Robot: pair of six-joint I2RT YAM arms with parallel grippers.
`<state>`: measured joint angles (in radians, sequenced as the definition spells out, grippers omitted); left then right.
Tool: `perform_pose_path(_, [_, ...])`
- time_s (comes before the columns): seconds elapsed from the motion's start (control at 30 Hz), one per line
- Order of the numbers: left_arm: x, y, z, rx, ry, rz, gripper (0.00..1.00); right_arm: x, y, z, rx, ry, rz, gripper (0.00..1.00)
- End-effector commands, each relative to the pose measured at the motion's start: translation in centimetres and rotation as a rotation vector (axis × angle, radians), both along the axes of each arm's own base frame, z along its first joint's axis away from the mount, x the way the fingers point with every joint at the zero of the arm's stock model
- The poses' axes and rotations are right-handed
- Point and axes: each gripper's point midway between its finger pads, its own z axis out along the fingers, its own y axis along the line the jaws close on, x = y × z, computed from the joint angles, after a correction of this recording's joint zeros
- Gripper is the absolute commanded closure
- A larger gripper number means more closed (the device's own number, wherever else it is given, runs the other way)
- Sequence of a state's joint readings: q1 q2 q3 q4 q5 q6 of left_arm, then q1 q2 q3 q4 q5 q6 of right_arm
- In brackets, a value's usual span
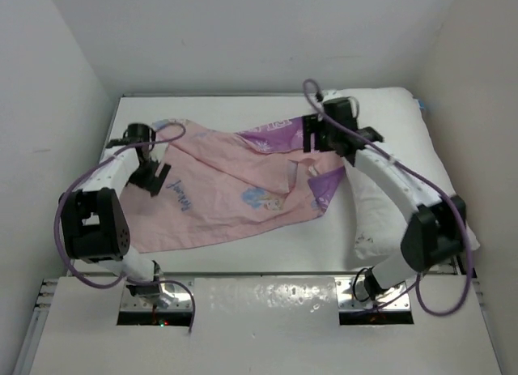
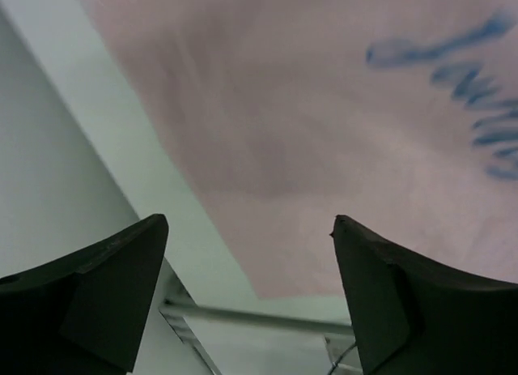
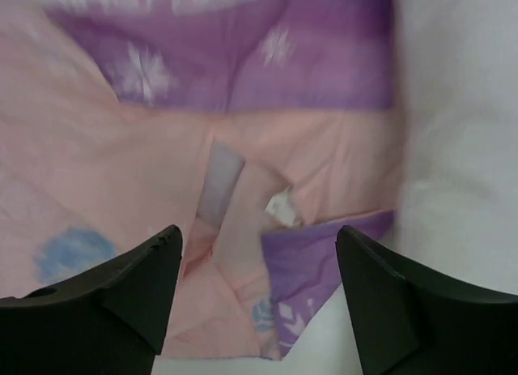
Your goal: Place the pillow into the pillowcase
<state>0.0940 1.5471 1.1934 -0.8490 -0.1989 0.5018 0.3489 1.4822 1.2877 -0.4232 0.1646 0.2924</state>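
Top external shows the pillowcase [image 1: 218, 189] crumpled mid-frame, pink outside up, just beside the pillow [image 1: 405, 132] at right. The left end effector [image 2: 251, 229] and right end effector [image 3: 259, 237] hang wide and empty over it. Opening it seems the step in hand, so next each must pinch the hem.

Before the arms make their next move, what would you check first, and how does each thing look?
1. Left end effector open and empty: ok.
2. Right end effector open and empty: ok.
3. Pillowcase lying smooth: not ok, it is rumpled and folded over itself.
4. Mouth of the case located: cannot tell, no clear opening shows.
5. Pillow within reach: ok, it lies outside the case, along its right side, under the right arm.
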Motion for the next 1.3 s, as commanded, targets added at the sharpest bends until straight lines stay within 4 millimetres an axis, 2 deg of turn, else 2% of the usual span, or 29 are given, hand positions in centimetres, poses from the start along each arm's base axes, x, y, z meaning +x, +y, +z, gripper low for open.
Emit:
perform_pose_path(0.0, [-4.1, 1.4, -3.7, 0.063, 0.134, 0.016, 0.16, -1.3, 3.2, -7.4, 0.012, 0.18, 0.06, 0.25])
perform_pose_path(0.07, [-4.1, 2.2, -4.9, 0.104, 0.131, 0.025, 0.15, -1.3, 4.0, -9.8, -0.005, 0.235, 0.065, 0.34])
perform_pose_path(0.1, [-4.7, 2.3, -6.2, 0.111, 0.164, 0.025, 0.16, -1.5, 4.5, -10.7, -0.003, 0.259, 0.069, 0.48])
perform_pose_path(0.17, [-3.4, 3.0, -7.2, 0.134, 0.13, 0.035, 0.2, -2.5, 4.5, -13.7, 0.001, 0.342, 0.055, 0.69])
perform_pose_path(0.2, [-3.1, 3.3, -8.5, 0.138, 0.155, 0.037, 0.21, -2.9, 4.4, -14.6, 0.006, 0.363, 0.042, 0.92])
perform_pose_path(0.23, [-1.4, 3.6, -8.5, 0.153, 0.113, 0.042, 0.23, -3.5, 4.4, -15.4, 0.008, 0.383, 0.035, 0.98])
perform_pose_path(0.3, [0.1, 4.9, -10.0, 0.189, 0.133, 0.063, 0.23, -5.6, 4.5, -17.7, 0.002, 0.431, 0.038, 1.0])
perform_pose_path(0.33, [3.2, 5.8, -9.0, 0.207, 0.06, 0.08, 0.23, -6.6, 5.0, -18.3, 0.001, 0.449, 0.065, 1.0])
perform_pose_path(0.37, [4.8, 6.6, -8.7, 0.226, 0.033, 0.098, 0.24, -8.0, 5.2, -19.2, -0.01, 0.473, 0.095, 1.0])
perform_pose_path(0.4, [5.8, 7.5, -10.1, 0.237, 0.05, 0.12, 0.24, -9.3, 6.7, -19.6, -0.027, 0.478, 0.158, 1.0])
perform_pose_path(0.43, [9.5, 8.5, -8.1, 0.258, -0.034, 0.146, 0.24, -10.1, 7.6, -19.7, -0.044, 0.481, 0.21, 1.0])
perform_pose_path(0.5, [12.8, 9.0, -7.5, 0.281, -0.078, 0.158, 0.24, -12.8, 10.7, -19.8, -0.038, 0.495, 0.349, 1.0])
perform_pose_path(0.57, [17.0, 8.5, -4.5, 0.272, -0.193, 0.141, 0.22, -14.7, 14.1, -18.4, 0.041, 0.496, 0.504, 1.0])
perform_pose_path(0.67, [20.4, 4.1, -0.3, 0.239, -0.309, 0.007, 0.13, -15.8, 18.7, -14.0, 0.147, 0.412, 0.663, 1.0])
perform_pose_path(0.7, [21.1, 1.4, 2.2, 0.231, -0.37, -0.056, 0.09, -15.3, 19.3, -12.4, 0.179, 0.386, 0.67, 1.0])
perform_pose_path(0.73, [21.2, 0.7, 3.6, 0.221, -0.399, -0.075, 0.07, -14.4, 19.4, -10.5, 0.215, 0.35, 0.64, 0.97])
perform_pose_path(0.77, [21.4, -2.4, 4.5, 0.174, -0.425, -0.145, 0.06, -13.1, 19.3, -8.7, 0.246, 0.309, 0.613, 0.86])
perform_pose_path(0.8, [20.7, -5.5, 6.7, 0.133, -0.466, -0.211, 0.05, -10.9, 17.7, -7.8, 0.267, 0.282, 0.534, 0.78])
perform_pose_path(0.87, [19.4, -11.0, 7.9, -0.025, -0.492, -0.371, 0.05, -8.2, 15.5, -5.9, 0.32, 0.255, 0.403, 0.74])
perform_pose_path(0.9, [17.2, -14.5, 8.5, -0.083, -0.481, -0.479, 0.24, -6.1, 12.2, -6.3, 0.312, 0.267, 0.277, 0.76])
perform_pose_path(0.97, [13.6, -21.9, 8.7, -0.239, -0.461, -0.699, 0.59, -2.7, 7.9, -6.9, 0.289, 0.287, 0.099, 0.82])
perform_pose_path(1.0, [11.8, -23.8, 6.7, -0.278, -0.405, -0.729, 0.76, -2.5, 6.5, -8.0, 0.246, 0.339, 0.049, 0.83])
perform_pose_path(1.03, [10.8, -25.6, 5.9, -0.298, -0.375, -0.754, 0.77, -0.4, 5.3, -7.0, 0.203, 0.298, 0.009, 0.79])
perform_pose_path(1.07, [9.4, -28.6, 4.1, -0.324, -0.317, -0.805, 0.76, 0.3, 3.9, -9.3, 0.156, 0.361, -0.035, 0.73])
perform_pose_path(1.1, [8.6, -29.8, 3.0, -0.347, -0.283, -0.794, 0.62, 1.9, 3.6, -8.6, 0.131, 0.329, -0.035, 0.59])
perform_pose_path(1.13, [8.5, -30.7, 2.2, -0.343, -0.268, -0.786, 0.56, 2.6, 3.5, -9.0, 0.119, 0.332, -0.038, 0.55])
perform_pose_path(1.17, [8.1, -32.4, 0.5, -0.352, -0.238, -0.776, 0.44, 3.6, 3.3, -10.4, 0.105, 0.34, -0.048, 0.52])
perform_pose_path(1.23, [8.1, -33.9, -1.2, -0.33, -0.228, -0.757, 0.34, 5.5, 3.1, -11.6, 0.087, 0.324, -0.069, 0.39])
perform_pose_path(1.27, [8.2, -34.3, -1.8, -0.327, -0.228, -0.753, 0.3, 6.1, 3.2, -11.0, 0.094, 0.303, -0.073, 0.35])
